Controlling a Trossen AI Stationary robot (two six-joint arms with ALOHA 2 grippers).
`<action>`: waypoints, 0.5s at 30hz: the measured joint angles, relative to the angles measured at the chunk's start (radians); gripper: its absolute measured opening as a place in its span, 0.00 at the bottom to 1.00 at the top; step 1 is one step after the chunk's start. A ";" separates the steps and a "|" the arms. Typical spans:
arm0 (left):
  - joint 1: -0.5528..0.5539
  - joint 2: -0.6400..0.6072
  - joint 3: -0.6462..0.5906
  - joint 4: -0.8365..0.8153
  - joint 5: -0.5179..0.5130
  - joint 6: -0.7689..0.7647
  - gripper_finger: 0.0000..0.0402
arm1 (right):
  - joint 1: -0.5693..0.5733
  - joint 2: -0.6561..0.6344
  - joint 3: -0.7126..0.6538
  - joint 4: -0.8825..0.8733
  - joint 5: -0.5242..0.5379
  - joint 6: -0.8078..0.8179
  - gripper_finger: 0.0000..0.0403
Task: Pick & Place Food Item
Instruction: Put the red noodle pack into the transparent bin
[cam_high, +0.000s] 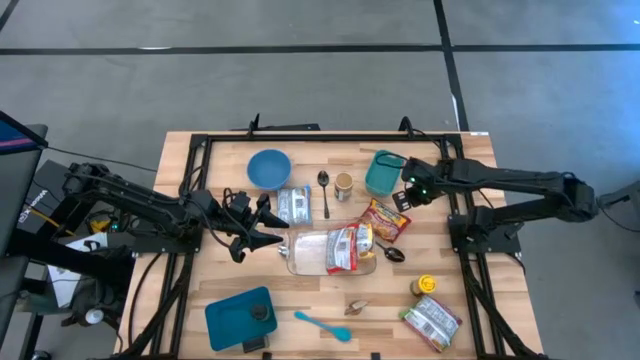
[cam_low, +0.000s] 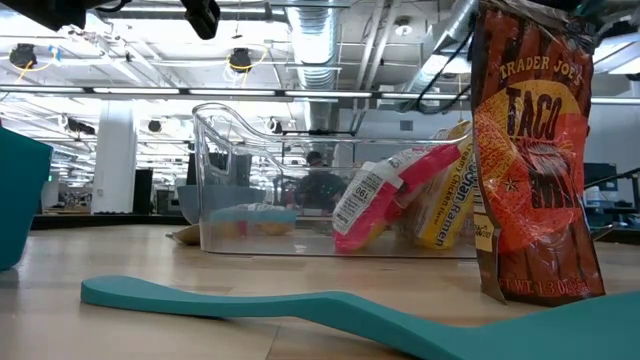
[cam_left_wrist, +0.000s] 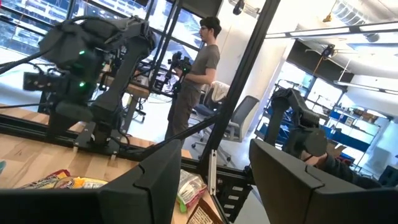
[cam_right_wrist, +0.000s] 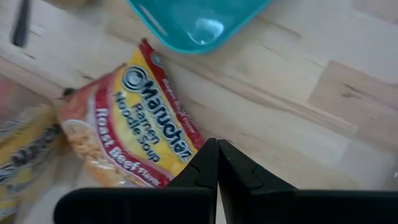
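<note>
A red and yellow Maruchan ramen packet (cam_right_wrist: 124, 130) lies flat on the table, also in the high view (cam_high: 385, 221). My right gripper (cam_right_wrist: 217, 163) is shut and empty, well above the table beside the packet's edge, near a teal cup (cam_high: 383, 172); it also shows in the high view (cam_high: 407, 196). A clear plastic bin (cam_high: 310, 262) at the table's middle holds several food packets (cam_low: 370, 205). My left gripper (cam_high: 272, 228) is open and empty, level at the bin's left end, its fingers (cam_left_wrist: 155, 180) pointing toward the table's right.
A blue bowl (cam_high: 269, 167), a silver spoon (cam_high: 324, 190), a small cup (cam_high: 343, 185) and a packet (cam_high: 294, 205) lie behind the bin. A teal tray (cam_high: 240, 318), a teal spatula (cam_high: 322, 325), a taco packet (cam_low: 530, 150) and a yellow jar (cam_high: 426, 286) sit near the front. A person (cam_left_wrist: 198, 74) stands beyond the table.
</note>
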 joint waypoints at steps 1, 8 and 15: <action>0.000 0.000 0.000 0.000 0.000 0.000 0.46 | -0.013 0.014 0.000 0.000 -0.010 -0.010 0.00; 0.000 0.000 0.000 0.000 0.000 0.000 0.46 | -0.070 0.078 0.000 0.002 -0.042 -0.041 0.00; 0.000 0.000 0.000 0.000 0.000 0.000 0.46 | -0.058 0.102 -0.029 0.160 -0.098 -0.056 0.00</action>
